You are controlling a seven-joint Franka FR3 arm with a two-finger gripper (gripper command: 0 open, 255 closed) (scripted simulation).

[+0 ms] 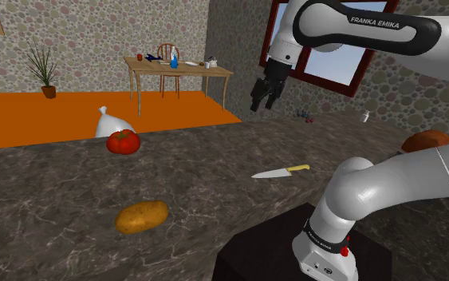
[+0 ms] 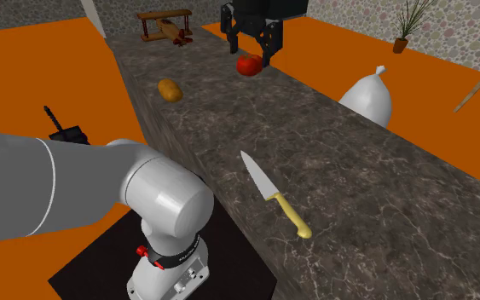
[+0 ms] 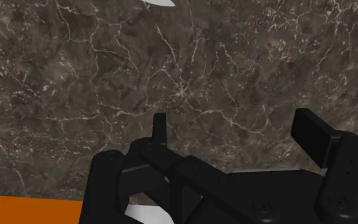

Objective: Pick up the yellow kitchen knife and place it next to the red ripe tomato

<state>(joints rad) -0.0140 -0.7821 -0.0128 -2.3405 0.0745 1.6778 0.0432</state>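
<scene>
Shoulder view: the fingers (image 1: 255,102) hang apart and empty above the surface (image 1: 55,199); the knife (image 1: 282,171) lies flat on it, well apart from them, nearer the stand (image 1: 270,255). One knife, one tomato (image 1: 123,142), one potato (image 1: 141,216), one bag (image 1: 112,124).

A room in a home, kitchen-like: a long dark marble desk (image 1: 55,207) on an orange floor (image 1: 55,116), pebble-stone walls (image 1: 95,32), a red-framed window (image 1: 334,65), a wooden dining table (image 1: 179,69) with a chair (image 1: 167,52), and a potted plant (image 1: 41,70).

Exteriors behind stand (image 1: 256,249), wrist above; share counter (image 1: 71,187).
</scene>
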